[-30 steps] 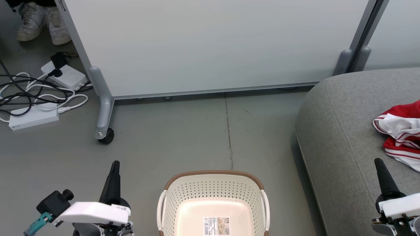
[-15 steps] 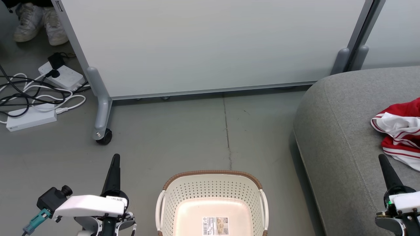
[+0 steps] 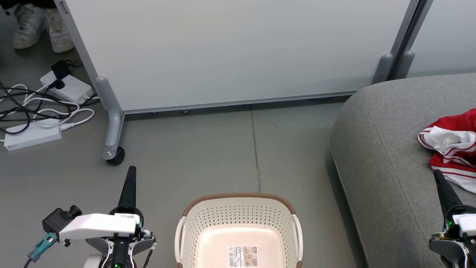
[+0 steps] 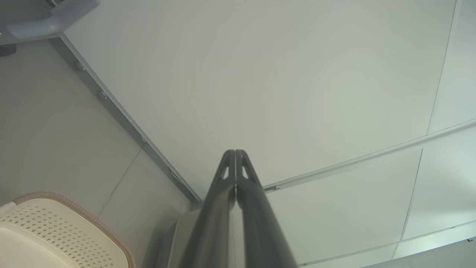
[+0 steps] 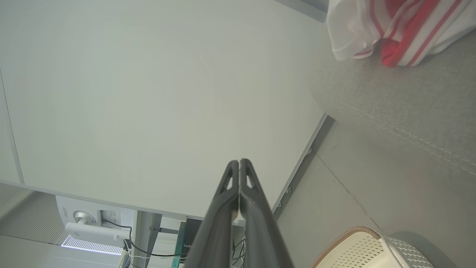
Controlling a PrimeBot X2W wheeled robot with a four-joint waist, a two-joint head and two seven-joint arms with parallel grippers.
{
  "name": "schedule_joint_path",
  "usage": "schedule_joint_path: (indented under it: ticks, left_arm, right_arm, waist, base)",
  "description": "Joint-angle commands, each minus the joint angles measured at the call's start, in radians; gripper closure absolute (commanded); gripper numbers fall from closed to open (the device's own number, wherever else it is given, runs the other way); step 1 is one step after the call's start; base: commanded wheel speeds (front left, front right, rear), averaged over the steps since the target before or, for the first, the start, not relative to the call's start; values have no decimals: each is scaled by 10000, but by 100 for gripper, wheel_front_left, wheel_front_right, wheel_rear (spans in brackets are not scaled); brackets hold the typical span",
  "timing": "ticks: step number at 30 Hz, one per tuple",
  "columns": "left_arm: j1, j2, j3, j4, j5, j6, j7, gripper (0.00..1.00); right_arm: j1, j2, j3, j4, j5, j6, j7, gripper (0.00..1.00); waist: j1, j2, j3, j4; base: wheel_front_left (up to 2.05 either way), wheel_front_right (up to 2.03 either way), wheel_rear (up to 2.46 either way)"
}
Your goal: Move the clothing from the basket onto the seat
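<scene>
Soft red-striped clothing (image 3: 452, 149) on grey fabric seat (image 3: 379, 156); perforated cream basket (image 3: 238, 217); left hand (image 3: 131, 170), right hand (image 3: 436, 172) both closed.

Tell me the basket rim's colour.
Brown, woven-look rim on the cream basket; clearest in the head view.

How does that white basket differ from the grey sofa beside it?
The basket is cream perforated plastic with a brown rim; the seat is grey fabric. The basket is much smaller than the seat. The basket holds only a sticker; the seat carries the red-and-white clothing. Both stand on the floor.

Power strips (image 3: 70, 88) (cables (image 3: 41, 110) tangled) lie beside the partition (image 3: 238, 52).
</scene>
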Motion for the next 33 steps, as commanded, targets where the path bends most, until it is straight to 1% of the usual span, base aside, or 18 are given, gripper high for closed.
schedule_joint_path:
  ticks: [1, 7, 33]
  left_arm:
    - [-206, 29, 74, -14, -166, -76, 36, 100]
    - [-368, -68, 130, 70, -932, -186, 142, 100]
    - [-738, -271, 254, 296, -2686, -469, 370, 100]
  right_arm:
    - [-179, -111, -87, 0, 208, 21, 87, 100]
    - [-348, -124, -250, 203, 1007, 22, 305, 100]
    - [-773, -153, -657, 707, 2866, 25, 824, 100]
  waist:
    - [0, -1, 1, -4]
    - [0, -1, 9, -56]
    - [0, -1, 31, -197]
  base:
    - [0, 0, 0]
    - [0, 0, 0]
    - [0, 0, 0]
